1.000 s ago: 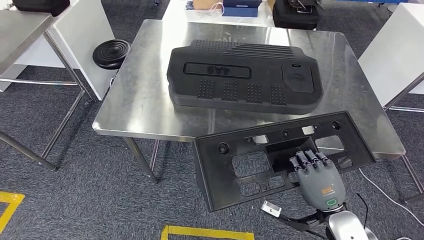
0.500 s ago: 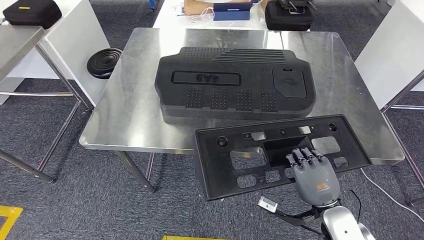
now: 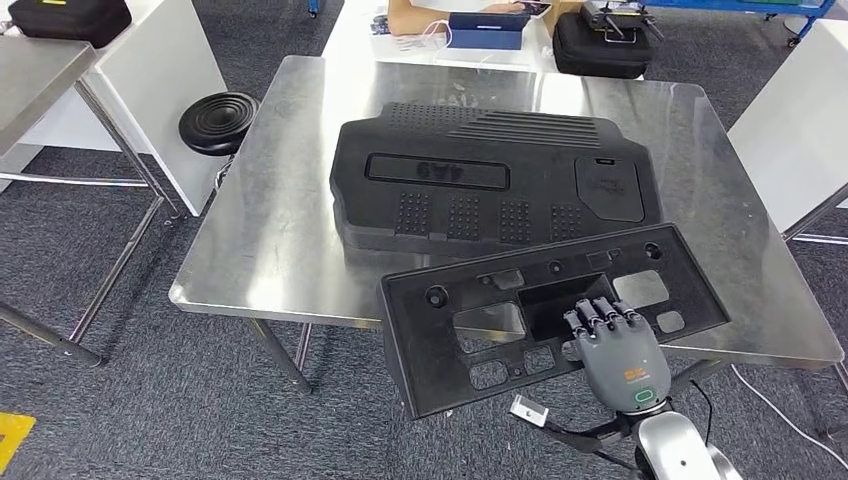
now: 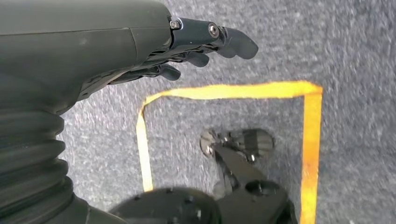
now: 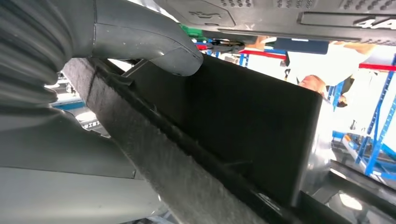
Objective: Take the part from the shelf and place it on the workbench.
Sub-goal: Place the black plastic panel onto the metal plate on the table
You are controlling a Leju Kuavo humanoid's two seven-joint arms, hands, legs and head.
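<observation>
Workbench point(image 3: 280, 250) edge under hand-held point(image 3: 612, 345) part point(image 3: 440, 345)

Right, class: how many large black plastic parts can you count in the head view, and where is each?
2. The ribbed cover lies flat on the steel workbench. The flat panel with cut-outs is held by the right hand over the bench's near edge. Nothing suggests others hidden.

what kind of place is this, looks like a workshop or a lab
Probably a workshop or robot test floor. Stainless steel workbenches stand on grey carpet marked with yellow floor tape, black moulded plastic parts lie about, one large cover on the bench, and blue racking shows behind.
</observation>
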